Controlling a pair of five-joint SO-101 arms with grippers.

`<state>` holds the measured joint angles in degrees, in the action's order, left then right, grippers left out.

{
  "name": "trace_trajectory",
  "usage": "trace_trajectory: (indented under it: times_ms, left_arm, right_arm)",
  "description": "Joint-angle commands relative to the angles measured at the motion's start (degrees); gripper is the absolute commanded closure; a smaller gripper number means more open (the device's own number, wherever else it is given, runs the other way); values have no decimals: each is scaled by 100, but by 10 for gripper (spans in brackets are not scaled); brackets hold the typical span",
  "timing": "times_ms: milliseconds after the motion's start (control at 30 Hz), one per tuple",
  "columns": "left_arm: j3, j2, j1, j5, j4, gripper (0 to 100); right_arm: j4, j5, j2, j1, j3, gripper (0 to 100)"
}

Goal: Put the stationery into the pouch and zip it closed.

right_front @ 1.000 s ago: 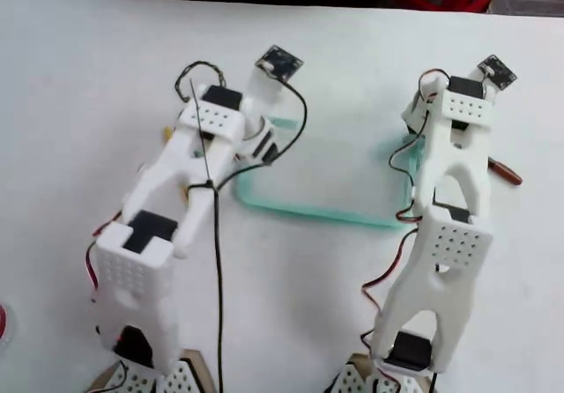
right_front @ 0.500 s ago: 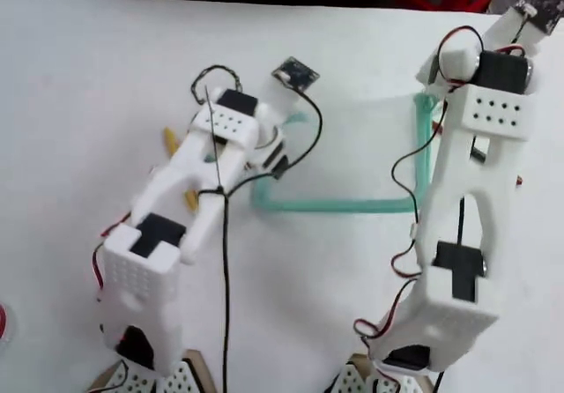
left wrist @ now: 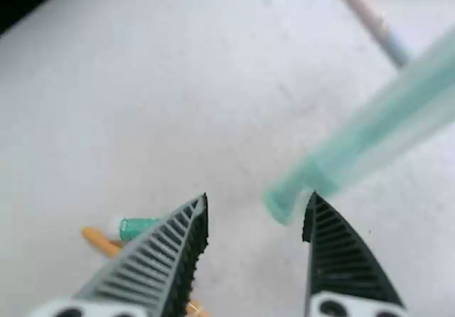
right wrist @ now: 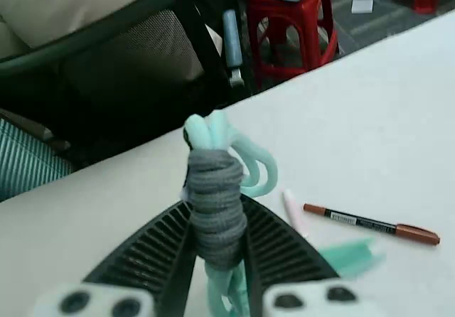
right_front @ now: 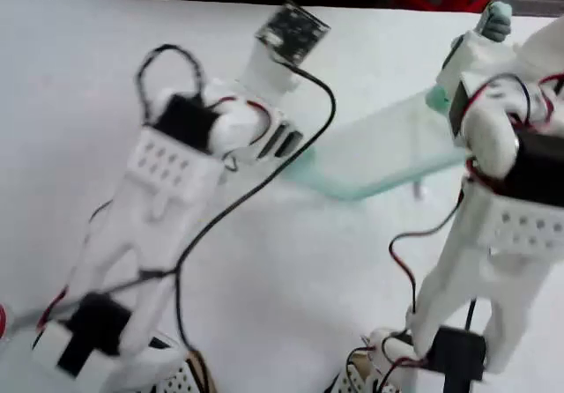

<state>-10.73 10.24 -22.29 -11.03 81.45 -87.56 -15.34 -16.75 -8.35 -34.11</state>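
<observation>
Above the counter (right_front: 88, 76), your right tool (right wrist: 217, 210) pinched the pouch (right_front: 388, 151) by its end loop, pouch hanging tilted; left tool (left wrist: 257, 200) was spread around its corner. Marker (right wrist: 370, 224) lay outside. Risk: with one thin hold, the pouch could swing or slip.

The pouch (right_front: 379, 151) is clear with a mint-green edge; it hangs slanted, lifted off the table; one end, a mint loop wound in grey (right wrist: 213, 182), is pinched in my right claw (right wrist: 217, 207); its lower corner sits in the gap of my left claw (left wrist: 257, 202), whose fingers stand apart; a brown marker (right wrist: 370, 224) and a pale pen (right wrist: 293, 214) lie near each other on the table; an orange pencil (left wrist: 99, 239) and a small green-capped piece (left wrist: 138, 226) lie touching elsewhere on it.
</observation>
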Motion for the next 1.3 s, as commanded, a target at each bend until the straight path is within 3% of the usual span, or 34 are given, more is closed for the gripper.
trace_trajectory:
  times_ms: [0,100,400,700,867,1033,1167,1267]
  left_arm:
    - [-26,1007,-31,-53,44,774]
    - [308,1420,-75,-457,185,773]
    - [1890,2088,-40,-976,-185,773]
    - [3833,3064,-31,-914,-1284,773]
    - [4527,4418,268,-290,-1714,773]
    - [5679,5807,822,255,-2488,765]
    - [6743,6580,813,554,-3191,686]
    - [6998,6712,549,598,-3411,683]
  right_arm:
    - [48,132,-453,303,-79,981]
    - [-4,176,-479,585,-79,981]
    - [-4,1714,-611,2062,-88,981]
    - [75,1723,-857,2237,-79,981]
    - [233,1697,-743,2281,-79,981]
    - [409,1108,-734,2281,-79,981]
    - [409,1029,-716,2281,-44,981]
    - [356,1029,-716,2281,-26,981]
